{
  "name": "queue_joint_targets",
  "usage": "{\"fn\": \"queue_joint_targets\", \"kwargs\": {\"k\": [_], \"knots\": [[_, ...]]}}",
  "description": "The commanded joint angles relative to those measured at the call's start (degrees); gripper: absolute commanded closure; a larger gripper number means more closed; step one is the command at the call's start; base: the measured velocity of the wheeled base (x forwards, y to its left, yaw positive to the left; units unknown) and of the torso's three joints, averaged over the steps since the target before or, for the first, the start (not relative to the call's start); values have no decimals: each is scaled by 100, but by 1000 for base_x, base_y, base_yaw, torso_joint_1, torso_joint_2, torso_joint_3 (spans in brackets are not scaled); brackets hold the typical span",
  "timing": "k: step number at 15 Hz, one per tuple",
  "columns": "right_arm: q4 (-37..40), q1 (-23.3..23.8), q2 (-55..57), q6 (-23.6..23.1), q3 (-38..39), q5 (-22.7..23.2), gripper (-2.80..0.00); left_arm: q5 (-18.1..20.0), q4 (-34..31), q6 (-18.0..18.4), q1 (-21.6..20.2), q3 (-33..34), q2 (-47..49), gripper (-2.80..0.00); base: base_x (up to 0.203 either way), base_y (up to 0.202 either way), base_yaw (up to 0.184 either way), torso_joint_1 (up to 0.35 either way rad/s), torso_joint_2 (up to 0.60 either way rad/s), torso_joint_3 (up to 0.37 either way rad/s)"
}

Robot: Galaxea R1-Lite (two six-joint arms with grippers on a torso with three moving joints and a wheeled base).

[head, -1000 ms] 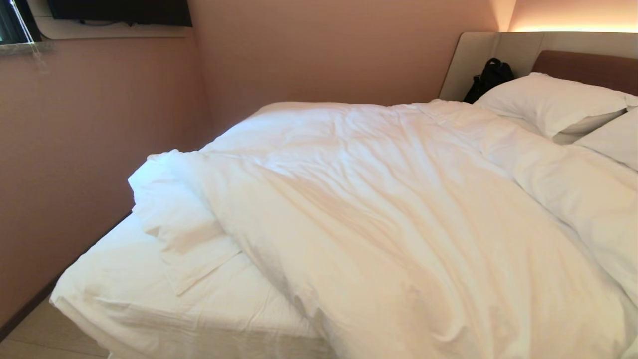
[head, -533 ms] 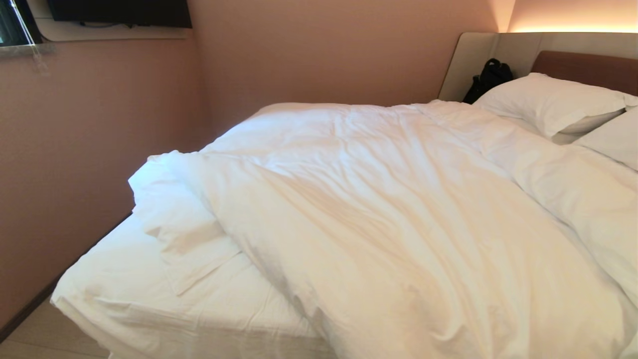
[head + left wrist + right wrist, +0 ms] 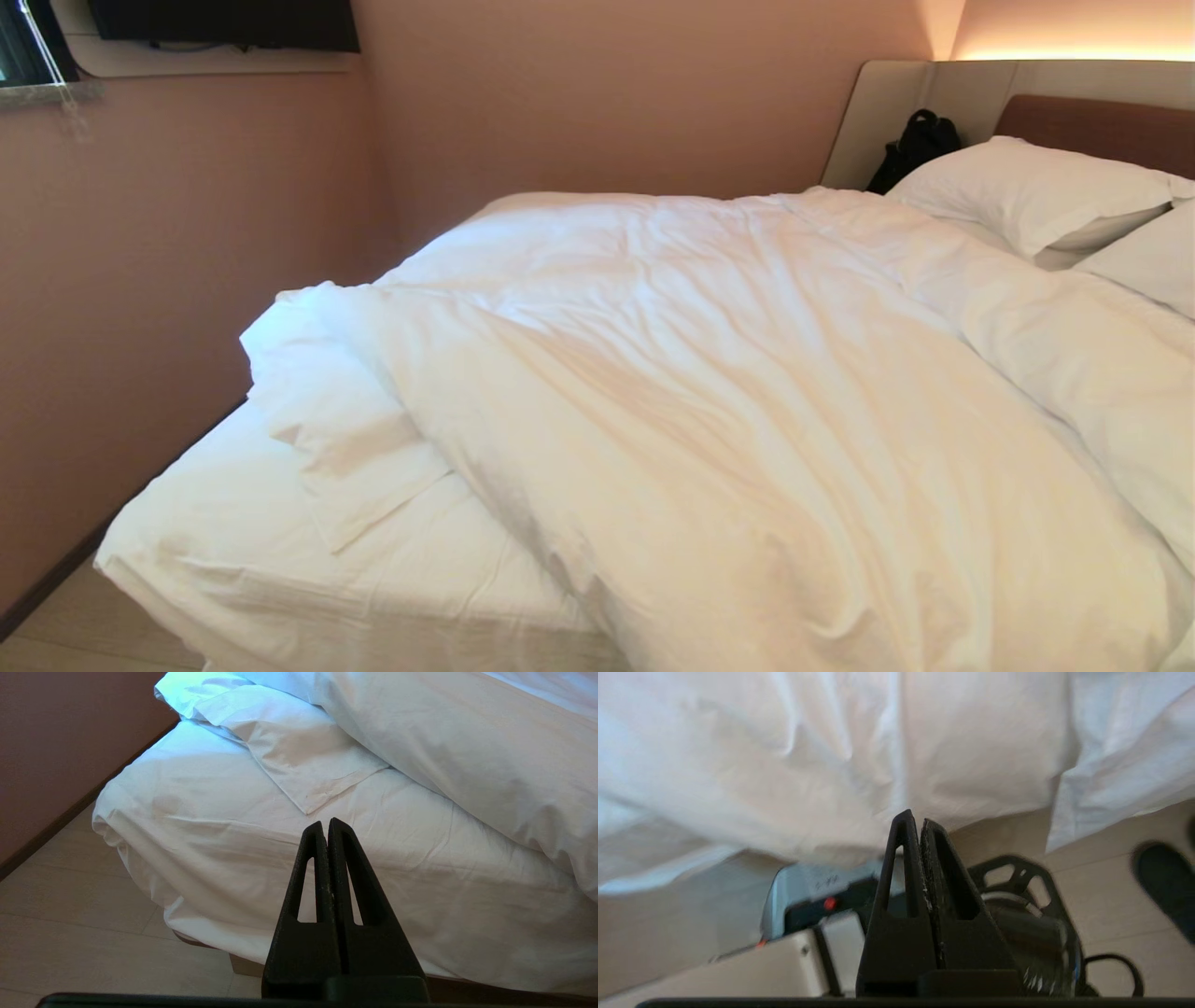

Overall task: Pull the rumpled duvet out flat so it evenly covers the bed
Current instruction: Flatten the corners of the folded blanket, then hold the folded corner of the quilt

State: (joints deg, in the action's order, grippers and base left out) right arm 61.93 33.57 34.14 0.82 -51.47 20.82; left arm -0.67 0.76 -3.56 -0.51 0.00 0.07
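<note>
The puffy white duvet (image 3: 709,411) lies wrinkled across most of the bed (image 3: 233,560), with its corner folded back (image 3: 336,448) near the foot on the left, leaving bare sheet there. Neither arm shows in the head view. My left gripper (image 3: 325,823) is shut and empty, held low off the bed's foot, pointing at the sheet below the duvet's folded corner (image 3: 308,765). My right gripper (image 3: 915,817) is also shut and empty, held above the duvet's overhanging edge (image 3: 822,765).
Two pillows (image 3: 1036,191) and a black bag (image 3: 915,145) sit by the headboard (image 3: 1092,121) at the far right. A pink wall (image 3: 140,280) runs close along the bed's left side. My own base and wheel (image 3: 1017,914) lie under the right gripper.
Nothing in the head view has visibly changed; duvet and bed lie as before and neither arm enters that view.
</note>
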Motion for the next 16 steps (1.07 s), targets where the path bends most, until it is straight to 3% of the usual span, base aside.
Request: {"fn": "queue_joint_targets", "kwargs": {"k": [1,7,10,13,16], "knots": [[-1981,-6,-385,140,367,-435,0,-3,3,5,-2,0,1,0,0,0,0,0,0,0],[-2887,-329,-1775,137,1679,-525,0,-3,3,-4,-2,0,1,0,0,0,0,0,0,0],[-2937,-462,-1788,186,1782,-527,0,-3,3,-4,-2,0,1,0,0,0,0,0,0,0],[-3126,-1201,-1819,531,1779,-615,0,-3,3,5,-2,0,1,0,0,0,0,0,0,0],[-3400,-1262,-1829,666,1807,-637,0,-3,3,5,-2,0,10,0,0,0,0,0,0,0]]}}
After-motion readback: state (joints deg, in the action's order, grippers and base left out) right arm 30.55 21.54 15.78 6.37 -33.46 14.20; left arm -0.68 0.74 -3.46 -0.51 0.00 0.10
